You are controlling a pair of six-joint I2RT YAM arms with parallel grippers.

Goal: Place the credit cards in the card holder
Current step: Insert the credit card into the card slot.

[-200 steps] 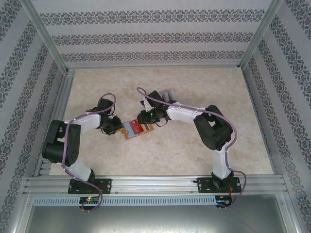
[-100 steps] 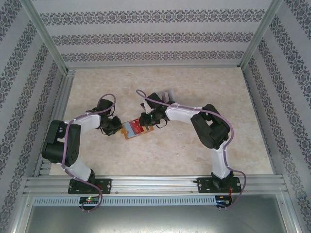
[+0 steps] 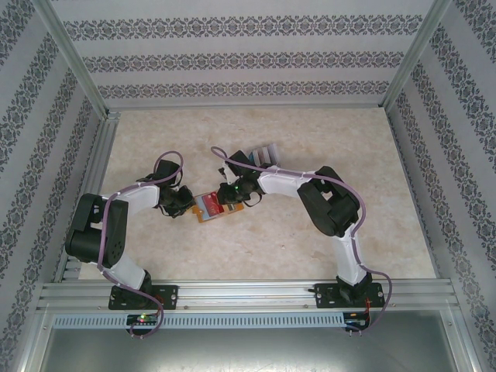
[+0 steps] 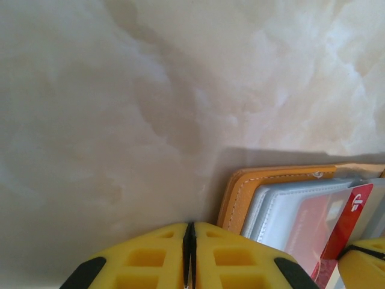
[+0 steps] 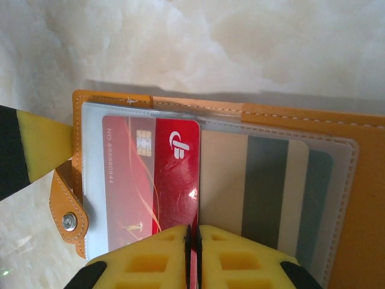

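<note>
Currently the right pincer (image 5: 194, 238) grips the red card (image 5: 175, 180), partly inside the open card holder (image 5: 313, 115) at the middle of the bench (image 3: 325, 232); the left pincer (image 4: 189, 241), closed and empty, sits just beside it. Next, I judge, the card needs pushing deeper

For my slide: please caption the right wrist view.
Right hand holds a red plastic card half inside a clear pocket of the orange leather-like wallet.

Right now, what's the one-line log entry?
phase: card insertion | right gripper: shut on red card, partly in open holder pocket | left gripper: shut, at holder edge | spare cards: on table
</note>
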